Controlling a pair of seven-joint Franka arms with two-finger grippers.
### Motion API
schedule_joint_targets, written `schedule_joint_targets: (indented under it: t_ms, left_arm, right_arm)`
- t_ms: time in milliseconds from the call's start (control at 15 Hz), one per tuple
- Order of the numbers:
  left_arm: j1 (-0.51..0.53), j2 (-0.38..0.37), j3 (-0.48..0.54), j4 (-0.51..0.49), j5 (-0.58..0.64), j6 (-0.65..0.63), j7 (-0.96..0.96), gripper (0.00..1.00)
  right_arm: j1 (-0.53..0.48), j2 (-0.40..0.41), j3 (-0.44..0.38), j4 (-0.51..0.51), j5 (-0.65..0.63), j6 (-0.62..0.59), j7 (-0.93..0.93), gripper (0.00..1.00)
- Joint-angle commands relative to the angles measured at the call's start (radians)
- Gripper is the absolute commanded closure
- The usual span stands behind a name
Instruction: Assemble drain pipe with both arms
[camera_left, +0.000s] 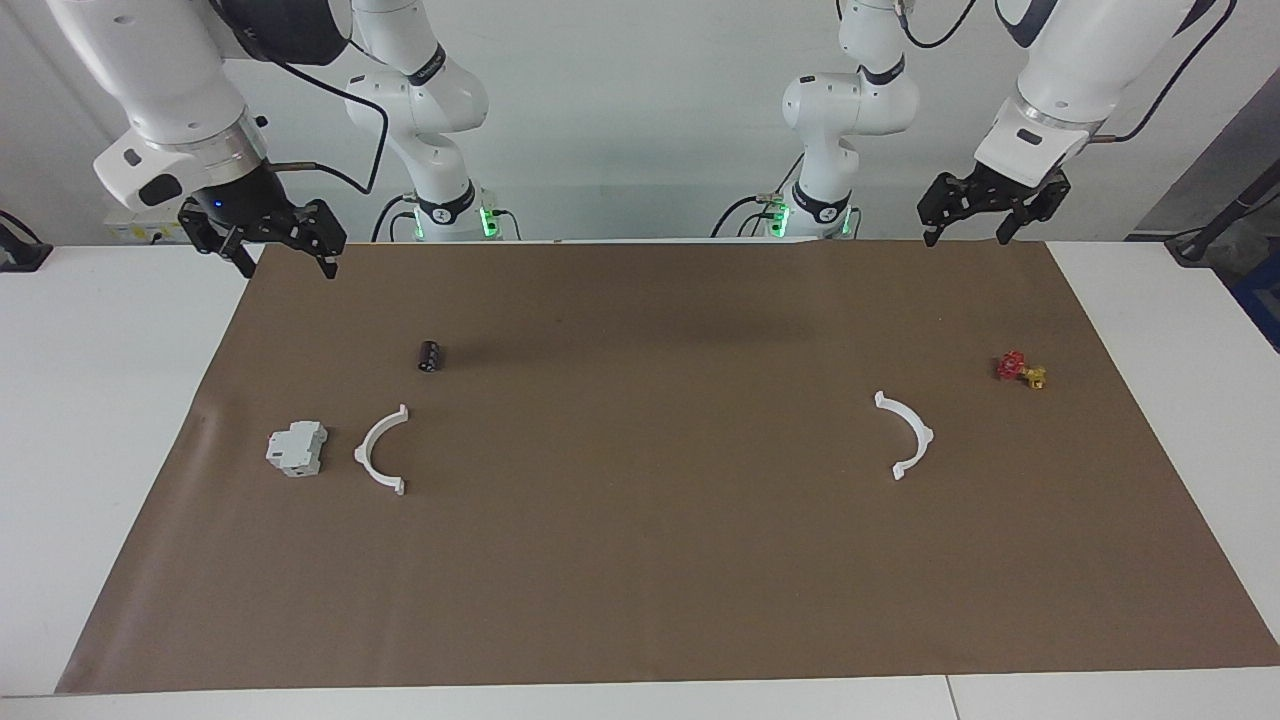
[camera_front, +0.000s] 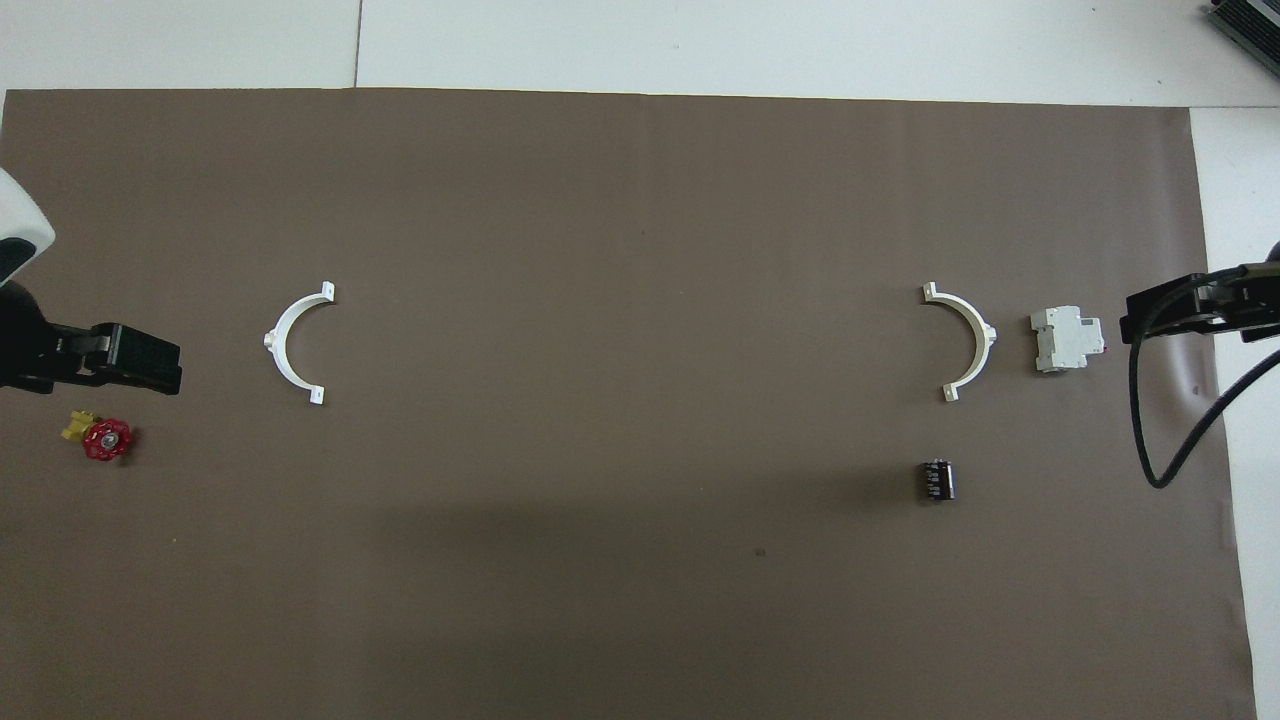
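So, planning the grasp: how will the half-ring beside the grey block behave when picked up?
The half-ring looks thin and flat, so probably light and slightly springy. Lying flat on the brown mat, it likely slides when nudged rather than rolling.

Bright, even overhead light; soft shadows, sharp focus.

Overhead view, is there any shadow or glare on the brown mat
Overhead view: a broad soft shadow darkens the brown mat near the robots, beside the black cylinder; slight glare at the mat's right edge. Facing view: the same dim band lies beside the cylinder, and the half-rings stay evenly lit.
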Motion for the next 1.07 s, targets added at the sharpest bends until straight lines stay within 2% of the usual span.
schedule_joint_targets:
  t_ms: [0, 267, 400, 533, 733, 1000]
  left_arm:
    - [-0.014, -0.006, 0.004, -0.006, 0.007, 0.016, -0.013, 0.00]
    - [-0.014, -0.006, 0.004, -0.006, 0.007, 0.018, -0.013, 0.00]
    - [-0.014, -0.006, 0.004, -0.006, 0.007, 0.018, -0.015, 0.00]
    - [-0.014, -0.006, 0.004, -0.006, 0.007, 0.018, -0.012, 0.00]
    - [-0.011, -0.006, 0.004, -0.004, 0.007, 0.019, -0.007, 0.00]
    - [-0.012, -0.006, 0.004, -0.004, 0.007, 0.021, -0.012, 0.00]
  right_arm:
    - [-0.006, -0.006, 0.004, -0.007, 0.020, 0.018, -0.007, 0.00]
    - [-0.008, -0.020, 0.004, -0.045, 0.025, 0.059, -0.002, 0.00]
    - [-0.009, -0.078, 0.004, -0.178, 0.027, 0.186, -0.017, 0.00]
    - [-0.011, -0.097, 0.004, -0.254, 0.027, 0.262, -0.027, 0.00]
    - [-0.012, -0.070, 0.004, -0.321, 0.043, 0.378, -0.100, 0.00]
    - [-0.040, 0.054, 0.004, -0.384, 0.089, 0.564, -0.220, 0.00]
